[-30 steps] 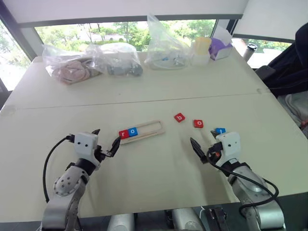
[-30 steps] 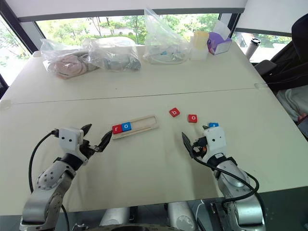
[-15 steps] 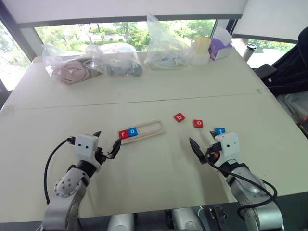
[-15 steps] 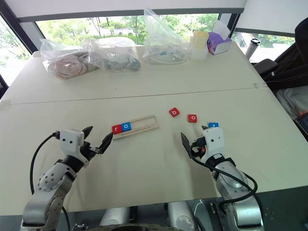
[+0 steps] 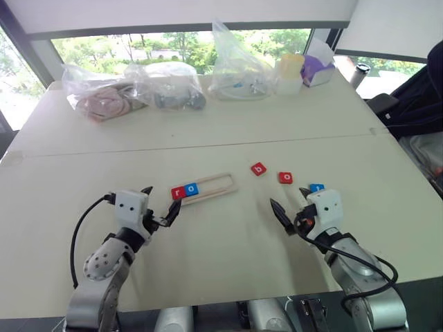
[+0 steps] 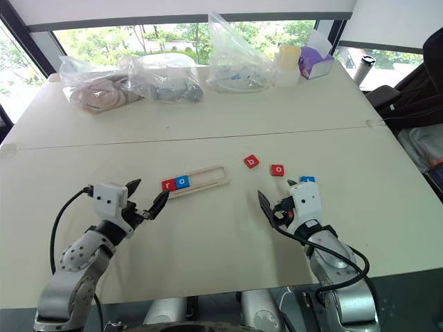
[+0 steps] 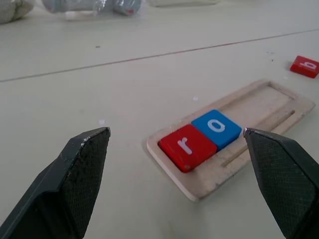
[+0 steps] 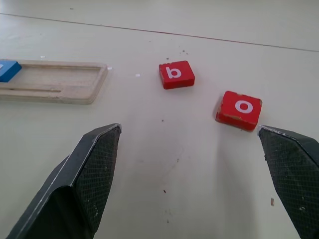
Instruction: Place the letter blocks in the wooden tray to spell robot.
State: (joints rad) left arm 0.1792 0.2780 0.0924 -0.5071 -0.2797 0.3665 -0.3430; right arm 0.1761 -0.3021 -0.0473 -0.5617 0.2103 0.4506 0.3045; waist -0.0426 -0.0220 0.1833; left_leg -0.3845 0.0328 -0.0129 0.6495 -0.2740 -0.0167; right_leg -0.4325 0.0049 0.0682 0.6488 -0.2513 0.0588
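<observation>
Pale wooden tray on the counter holds red r and blue o; b, red o and t lie loose nearby. Both claws, left and right, gape empty. Picking o before b would misspell.

Two robot arms had rounded silver-grey metal forearm shells, each ending in a white boxy wrist block. A looping black cable ran along each arm into that block. The left gripper and right gripper each carried two black, tapered fingers whose inner faces had a fine cross-hatched texture.
</observation>
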